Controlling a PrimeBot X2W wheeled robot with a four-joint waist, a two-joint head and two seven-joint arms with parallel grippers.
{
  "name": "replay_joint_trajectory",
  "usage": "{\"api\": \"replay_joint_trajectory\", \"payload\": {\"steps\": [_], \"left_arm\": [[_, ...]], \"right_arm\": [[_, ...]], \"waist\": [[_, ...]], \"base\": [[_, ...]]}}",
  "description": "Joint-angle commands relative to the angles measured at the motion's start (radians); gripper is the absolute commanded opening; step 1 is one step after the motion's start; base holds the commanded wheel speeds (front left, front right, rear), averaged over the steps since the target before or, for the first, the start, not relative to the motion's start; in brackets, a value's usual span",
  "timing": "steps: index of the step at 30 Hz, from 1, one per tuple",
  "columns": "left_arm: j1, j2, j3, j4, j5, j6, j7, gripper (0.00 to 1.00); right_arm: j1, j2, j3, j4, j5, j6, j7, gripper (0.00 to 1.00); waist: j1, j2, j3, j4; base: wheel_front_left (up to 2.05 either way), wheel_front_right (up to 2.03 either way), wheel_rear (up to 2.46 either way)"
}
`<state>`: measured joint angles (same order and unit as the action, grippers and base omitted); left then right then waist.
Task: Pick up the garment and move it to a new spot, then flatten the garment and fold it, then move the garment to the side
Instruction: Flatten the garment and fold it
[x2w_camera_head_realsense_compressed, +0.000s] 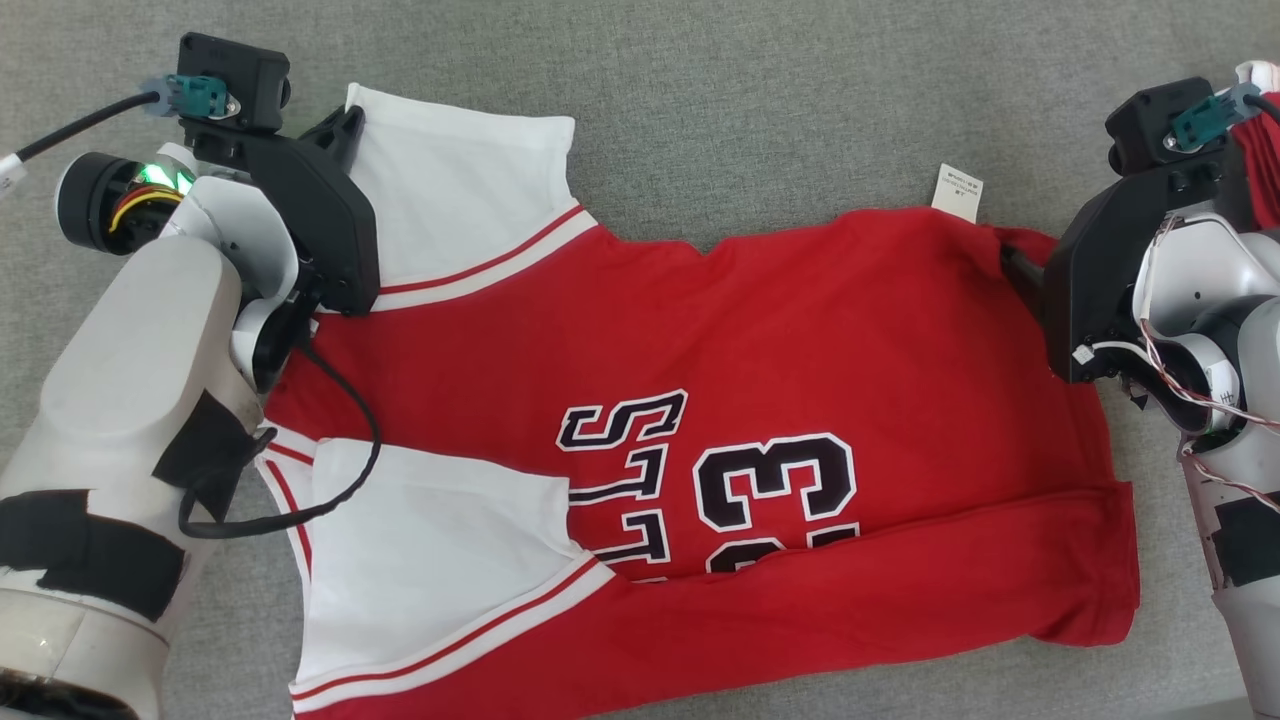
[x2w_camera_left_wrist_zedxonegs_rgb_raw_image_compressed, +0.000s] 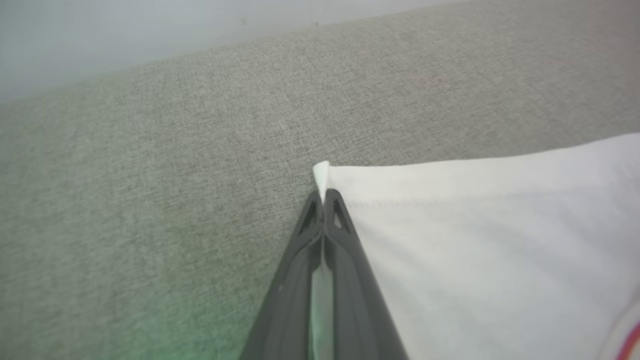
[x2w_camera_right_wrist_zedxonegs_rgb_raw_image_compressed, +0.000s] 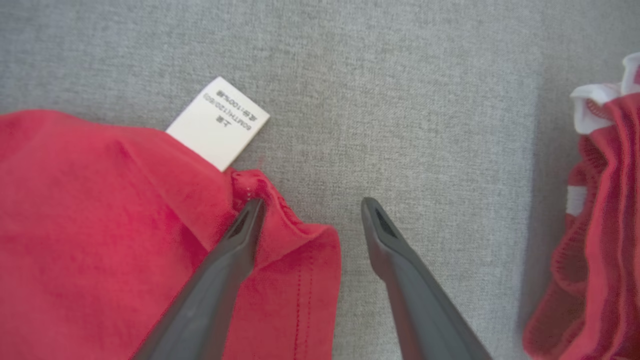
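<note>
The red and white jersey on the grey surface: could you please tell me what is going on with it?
The robot has the red jersey with white sleeves spread on the grey fabric surface. Its left gripper is shut on a white sleeve corner. Its right gripper stands open at the red hem beside the white label, gripping nothing.

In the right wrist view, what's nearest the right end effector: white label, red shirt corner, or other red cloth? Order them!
1. red shirt corner, right by one finger
2. white label, a bit beyond, upper left
3. other red cloth, at the far right edge
</note>
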<state>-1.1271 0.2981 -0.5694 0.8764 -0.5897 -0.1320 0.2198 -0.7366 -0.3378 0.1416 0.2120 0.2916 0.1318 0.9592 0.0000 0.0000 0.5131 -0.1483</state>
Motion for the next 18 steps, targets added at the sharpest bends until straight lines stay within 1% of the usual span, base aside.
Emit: {"api": "replay_joint_trajectory", "payload": {"steps": [1, 3, 5, 6, 11, 17, 18], "left_arm": [[0.027, 0.018, -0.003, 0.021, -0.001, 0.004, 0.004, 0.00], [0.027, 0.017, -0.004, 0.022, -0.005, 0.004, 0.003, 0.00], [0.025, 0.019, -0.006, 0.021, -0.006, 0.004, -0.002, 0.00], [0.024, 0.020, -0.007, 0.018, -0.005, 0.004, -0.010, 0.00], [0.018, 0.024, -0.005, 0.006, 0.005, 0.011, -0.065, 0.00], [0.026, 0.029, 0.008, -0.007, 0.010, 0.029, -0.164, 0.00], [0.037, 0.031, 0.020, -0.013, 0.000, 0.033, -0.206, 0.00]], "right_arm": [[0.013, -0.004, 0.006, 0.006, 0.003, -0.003, 0.000, 0.97], [0.016, -0.004, 0.009, 0.010, 0.003, -0.003, -0.003, 0.49], [0.018, -0.002, 0.006, 0.014, 0.001, -0.003, -0.007, 0.21], [0.016, -0.001, -0.002, 0.016, -0.001, -0.003, -0.014, 0.00], [0.006, 0.022, -0.075, 0.038, -0.041, -0.003, -0.077, 0.00], [0.030, 0.098, -0.187, 0.055, -0.063, -0.003, -0.141, 0.00], [0.038, 0.130, -0.238, 0.057, -0.050, -0.003, -0.167, 0.00]], "waist": [[0.0000, 0.0000, 0.000, 0.001], [0.0000, 0.0000, -0.001, 0.003], [0.0000, 0.0000, -0.001, 0.004], [0.0000, 0.0000, -0.001, 0.004], [0.0000, 0.0000, -0.007, 0.007], [0.0000, 0.0000, -0.029, 0.012], [0.0000, 0.0000, -0.039, 0.015]], "base": [[0.00, 0.00, 0.00], [0.00, 0.00, 0.00], [0.00, 0.00, 0.00], [0.00, 0.00, 0.00], [0.00, 0.00, 0.00], [0.00, 0.00, 0.00], [0.00, 0.00, 0.00]]}}
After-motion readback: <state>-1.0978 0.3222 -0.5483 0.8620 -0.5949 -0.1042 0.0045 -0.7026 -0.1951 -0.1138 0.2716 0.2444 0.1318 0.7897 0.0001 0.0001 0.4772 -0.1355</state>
